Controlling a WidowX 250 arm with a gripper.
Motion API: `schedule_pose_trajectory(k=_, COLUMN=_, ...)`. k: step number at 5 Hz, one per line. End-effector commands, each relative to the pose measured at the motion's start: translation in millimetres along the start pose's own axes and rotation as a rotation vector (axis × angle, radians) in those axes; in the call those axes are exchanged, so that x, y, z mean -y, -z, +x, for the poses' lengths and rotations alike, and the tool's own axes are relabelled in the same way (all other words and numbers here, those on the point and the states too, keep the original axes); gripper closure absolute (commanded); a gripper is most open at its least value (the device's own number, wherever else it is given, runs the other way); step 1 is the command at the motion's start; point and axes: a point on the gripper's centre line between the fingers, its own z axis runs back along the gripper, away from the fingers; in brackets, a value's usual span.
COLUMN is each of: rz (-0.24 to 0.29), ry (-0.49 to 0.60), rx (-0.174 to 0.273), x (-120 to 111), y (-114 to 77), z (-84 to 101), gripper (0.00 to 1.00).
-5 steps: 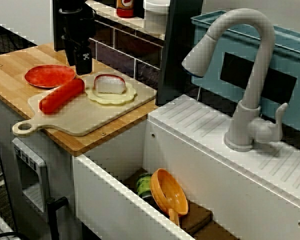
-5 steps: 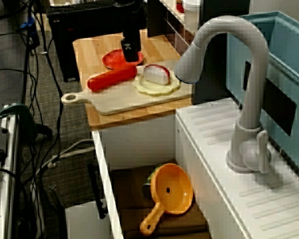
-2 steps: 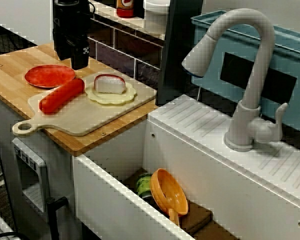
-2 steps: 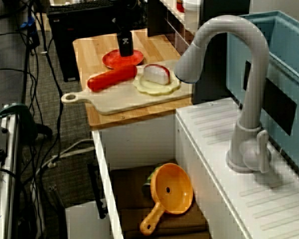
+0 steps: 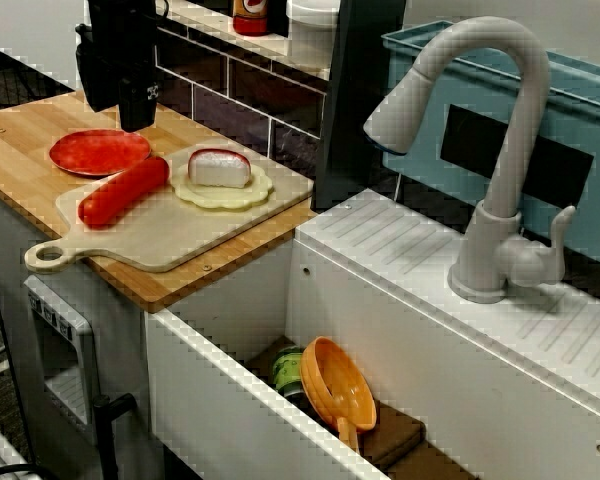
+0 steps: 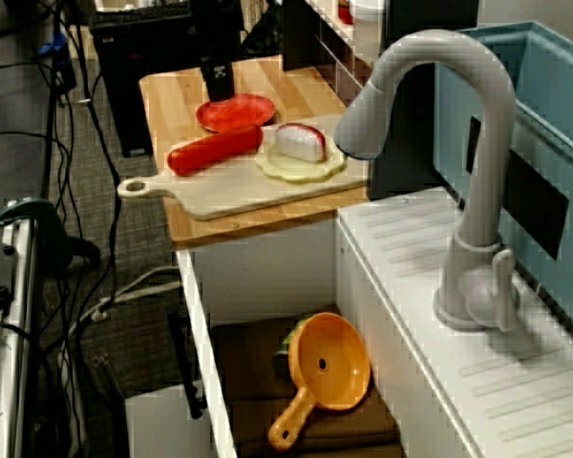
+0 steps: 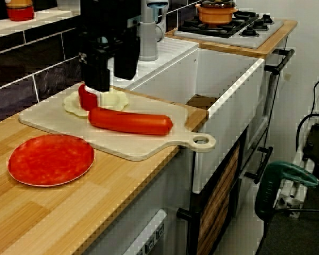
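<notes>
Over the far rim of the red plate [image 5: 99,151], at about its 1 o'clock in the view past the faucet, my gripper [image 5: 118,108] now hangs. A second ago it stood lower, by the far tip of the sausage [image 5: 123,190]. It came away with nothing: the fingers [image 7: 97,74] are spread and the gap is bare in the view from the counter end. So the sausage stays put at the plate's 5 o'clock, lying diagonally on the cutting board [image 5: 185,240]. It is glossy red with rounded ends, and the red-rinded wedge [image 5: 220,168] sits at its 2 o'clock.
</notes>
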Motion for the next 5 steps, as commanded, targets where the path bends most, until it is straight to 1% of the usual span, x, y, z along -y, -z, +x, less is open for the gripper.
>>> schedule_pose_trajectory(k=1, rz=0.046, ry=-0.069, rx=0.072, x=-4, y=-20.3, z=-14.7, gripper=0.00)
schedule_pose_trajectory(k=2, rz=0.041, ry=-0.104, rx=0.117, x=1, y=-13.7, z=-20.2, gripper=0.00)
schedule_pose_trajectory(k=3, rz=0.020, ry=-0.156, rx=0.108, x=1, y=-6.7, z=-16.4, gripper=0.00)
schedule_pose_trajectory(k=4, rz=0.009, ry=-0.204, rx=0.112, x=3, y=1.7, z=-12.5, gripper=0.00)
schedule_pose_trajectory(k=5, rz=0.025, ry=-0.223, rx=0.109, x=7, y=13.2, z=-5.0, gripper=0.00)
